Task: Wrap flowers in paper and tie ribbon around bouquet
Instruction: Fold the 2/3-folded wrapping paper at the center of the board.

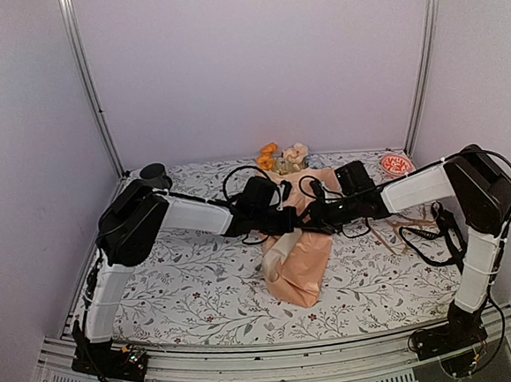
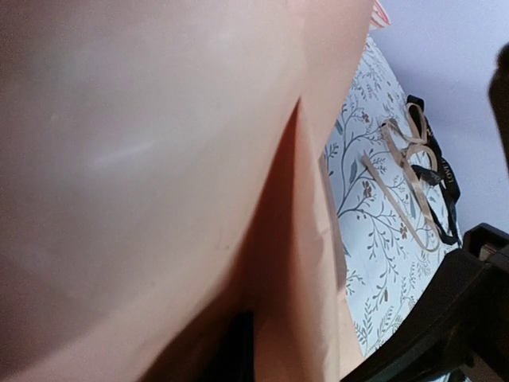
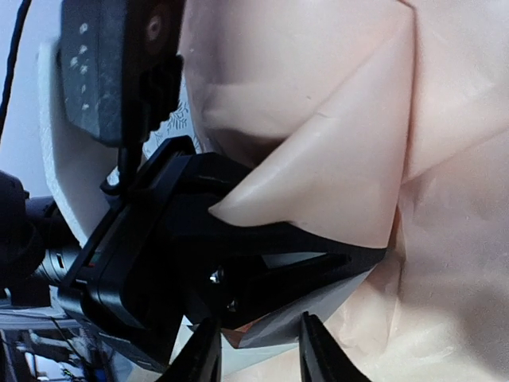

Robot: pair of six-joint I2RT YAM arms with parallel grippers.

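We get soft, even light from above; up close, the peach-orange paper sheet (image 2: pixel 119 159) blurs, shadowed at lower centre.

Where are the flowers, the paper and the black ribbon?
flowers (image 1: pixel 281 158): top view, on the blooms at the far end.
paper (image 1: pixel 298 263): top view, on its crumpled near end.
ribbon (image 2: pixel 447 177): left wrist view, on the middle of the black band.

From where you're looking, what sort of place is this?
Probably a robot lab booth: bare pale walls in a metal frame, with a left arm and right arm bolted to a rail at the table's edge.
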